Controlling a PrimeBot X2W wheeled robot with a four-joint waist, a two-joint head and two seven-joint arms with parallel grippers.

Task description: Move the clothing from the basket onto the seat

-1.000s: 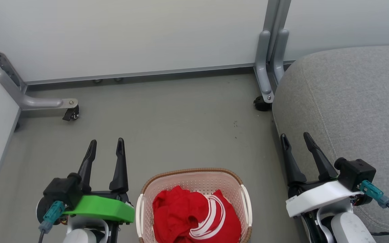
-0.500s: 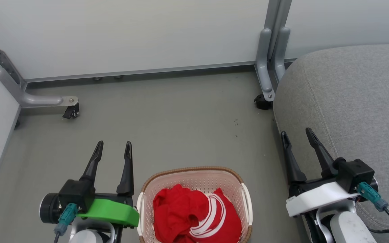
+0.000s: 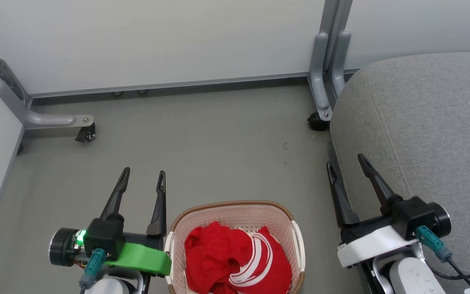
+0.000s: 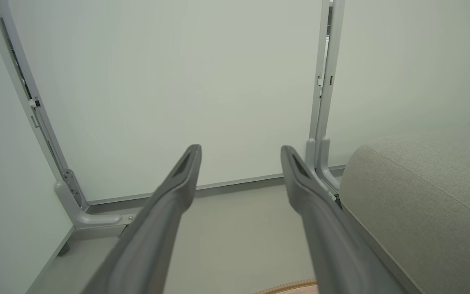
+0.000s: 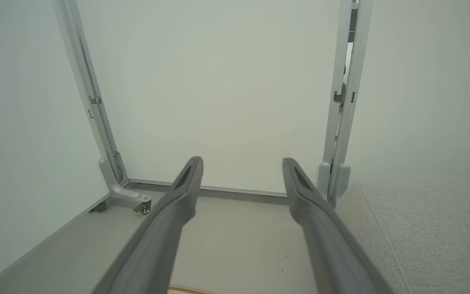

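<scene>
So, at this point you hadn't picked anything up yet: the clothing was bunched up, red with white stripes, inside the basket, which sat on the floor right in front of the robot, between the two arms. Your left claw hovered just beside the basket's left side, fingers spread wide and empty, pointing forward past the rim. Your right claw was spread wide and empty too, up by the left edge of the seat, which sat to the right of the basket with a strip of floor between them. To me it looked like the reach-in step, barely begun. Both claws were aimed at the wall rather than into the basket, so the next move called for tipping one down and bringing it back over the heap. Then you'd pinch a good fold near the top, so the fabric cleared the rim before you swung it right.
</scene>
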